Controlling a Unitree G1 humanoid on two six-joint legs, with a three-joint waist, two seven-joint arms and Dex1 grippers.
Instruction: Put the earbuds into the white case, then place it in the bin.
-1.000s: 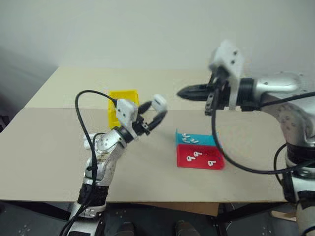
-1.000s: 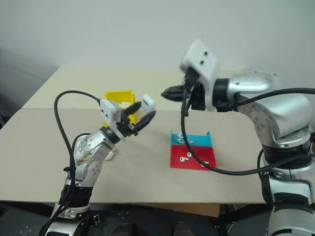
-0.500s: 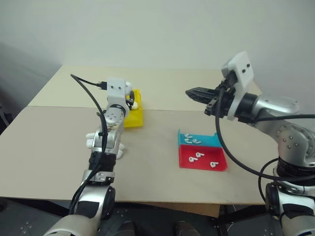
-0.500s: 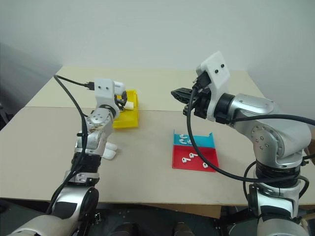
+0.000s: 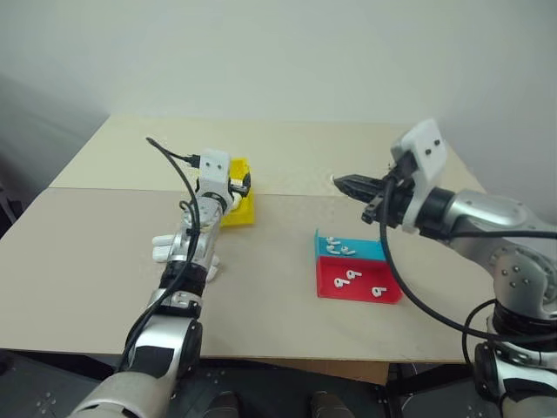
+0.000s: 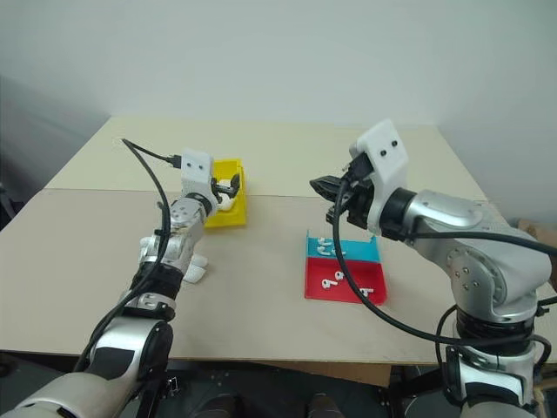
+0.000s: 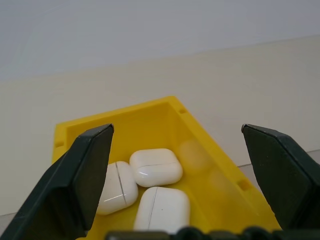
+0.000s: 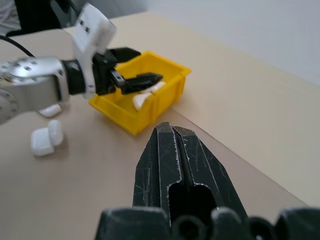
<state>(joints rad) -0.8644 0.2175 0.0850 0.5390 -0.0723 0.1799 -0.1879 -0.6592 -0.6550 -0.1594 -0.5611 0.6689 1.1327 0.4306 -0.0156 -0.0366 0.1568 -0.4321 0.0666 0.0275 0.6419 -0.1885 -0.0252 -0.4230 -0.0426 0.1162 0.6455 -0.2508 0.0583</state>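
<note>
Left gripper (image 7: 175, 150) held over yellow bin (image 7: 210, 165), jaws spread wide, nothing gripped; 3 white cases (image 7: 156, 167) seen lying in bin directly beneath, so release judged done. Right gripper (image 8: 174, 165) pressed fully shut, empty, hung above table (image 5: 261, 287) near blue tray (image 5: 365, 251) and red tray (image 5: 383, 280), likely parked for next pick. Earbuds (image 5: 348, 275) laid loose in both trays. Spare white cases (image 5: 165, 248) left on table beside left arm, within its reach.
</note>
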